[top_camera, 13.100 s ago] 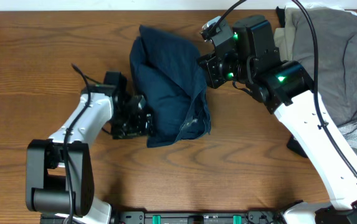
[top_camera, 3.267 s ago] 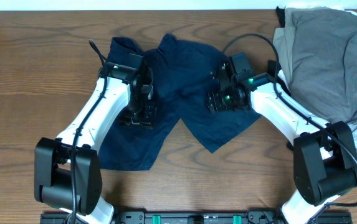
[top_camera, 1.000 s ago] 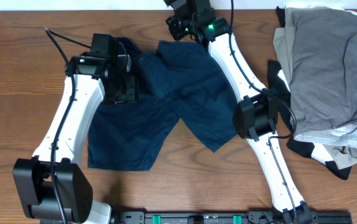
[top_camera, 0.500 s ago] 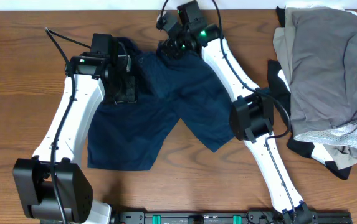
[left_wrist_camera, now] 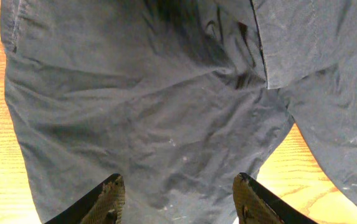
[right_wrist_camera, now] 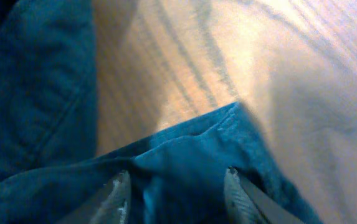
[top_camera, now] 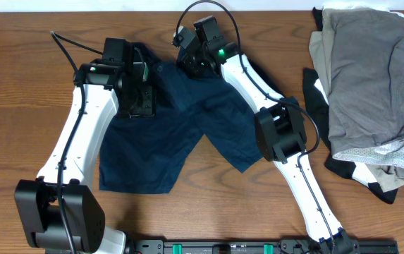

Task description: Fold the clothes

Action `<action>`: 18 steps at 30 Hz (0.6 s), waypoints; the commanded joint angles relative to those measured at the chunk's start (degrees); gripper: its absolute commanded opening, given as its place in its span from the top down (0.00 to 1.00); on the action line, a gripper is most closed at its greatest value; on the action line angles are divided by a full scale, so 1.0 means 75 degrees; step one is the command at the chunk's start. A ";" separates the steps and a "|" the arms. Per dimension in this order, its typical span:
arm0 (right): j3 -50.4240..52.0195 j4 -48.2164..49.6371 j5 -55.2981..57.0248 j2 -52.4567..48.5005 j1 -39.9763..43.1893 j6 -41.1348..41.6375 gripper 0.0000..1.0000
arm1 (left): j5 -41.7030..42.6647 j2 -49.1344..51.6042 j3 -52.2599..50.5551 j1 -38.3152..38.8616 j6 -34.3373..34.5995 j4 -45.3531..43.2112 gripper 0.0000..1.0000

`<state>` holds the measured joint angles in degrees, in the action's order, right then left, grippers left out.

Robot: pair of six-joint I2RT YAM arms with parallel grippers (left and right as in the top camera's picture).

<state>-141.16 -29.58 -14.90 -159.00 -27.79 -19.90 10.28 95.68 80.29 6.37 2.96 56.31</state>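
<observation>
Shorts lie spread flat by far edge, left of centre; no fold made yet. L gripper released, hovers over the cloth. R gripper agape astride waistband, not clenched. Pile at far-right corner waits, unfolded.

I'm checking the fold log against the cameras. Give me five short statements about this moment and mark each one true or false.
1. The navy shorts lie spread on the table, both legs showing. True.
2. The left gripper is shut on the shorts. False: it is open above the cloth and holds nothing.
3. The right gripper is open at the far edge of the shorts. True.
4. The pile of other clothes lies on the left arm's side. False: it lies on the right arm's side.
5. A grey garment tops that pile. True.
</observation>
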 commanded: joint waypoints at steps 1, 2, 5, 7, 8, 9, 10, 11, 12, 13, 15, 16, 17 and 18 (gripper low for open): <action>0.0064 0.0309 0.0790 -0.0114 0.0020 0.0667 0.83 | -0.0073 -0.0029 0.0111 -0.0032 -0.0099 -0.0012 0.43; 0.0047 0.0504 0.0985 -0.0108 0.0035 0.0898 0.96 | -0.0073 -0.0029 0.0111 -0.0032 -0.0099 -0.0012 0.43; -0.0085 0.0726 0.1072 -0.0082 0.0114 0.1078 0.99 | -0.0076 -0.0029 0.0111 -0.0032 -0.0099 -0.0012 0.43; -0.0318 0.0644 0.1070 -0.0006 0.0210 0.1239 0.99 | -0.0073 -0.0029 0.0111 -0.0032 -0.0099 -0.0015 0.43; -0.0469 0.0551 0.1049 0.0061 0.0271 0.1317 0.99 | -0.0076 -0.0029 0.0111 -0.0032 -0.0099 -0.0015 0.43; -0.0554 0.0490 0.1014 0.0114 0.0309 0.1341 0.99 | -0.0076 -0.0029 0.0111 -0.0032 -0.0099 -0.0015 0.43; -0.0676 0.0417 0.0935 0.0160 0.0361 0.1343 0.99 | -0.0076 -0.0029 0.0111 -0.0032 -0.0099 -0.0015 0.43; -0.0822 0.0318 0.0825 0.0213 0.0411 0.1346 0.99 | -0.0076 -0.0029 0.0111 -0.0032 -0.0099 -0.0015 0.43; -0.0962 0.0213 0.0667 0.0251 0.0460 0.1341 0.99 | -0.0073 -0.0029 0.0111 -0.0032 -0.0099 -0.0015 0.43; -0.1096 0.0090 0.0434 0.0274 0.0507 0.1335 0.99 | -0.0076 -0.0029 0.0111 -0.0032 -0.0099 -0.0015 0.43; -0.1329 -0.0192 -0.0137 0.0286 0.0562 0.1268 0.99 | -0.0076 -0.0029 0.0111 -0.0032 -0.0099 -0.0015 0.43; -0.1402 -0.0376 -0.0527 0.0286 0.0583 0.1090 0.99 | -0.0076 -0.0029 0.0111 -0.0032 -0.0099 -0.0015 0.42; -0.1419 -0.0562 -0.0874 0.0286 0.0586 0.0924 0.99 | -0.0073 -0.0029 0.0111 -0.0032 -0.0099 -0.0015 0.43; -0.1419 -0.0761 -0.1128 0.0286 0.0583 0.0790 0.99 | -0.0073 -0.0029 0.0111 -0.0032 -0.0099 -0.0015 0.43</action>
<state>-150.32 -33.15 -14.63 -158.80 -23.57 -11.68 10.28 95.68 80.29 6.37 2.96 56.29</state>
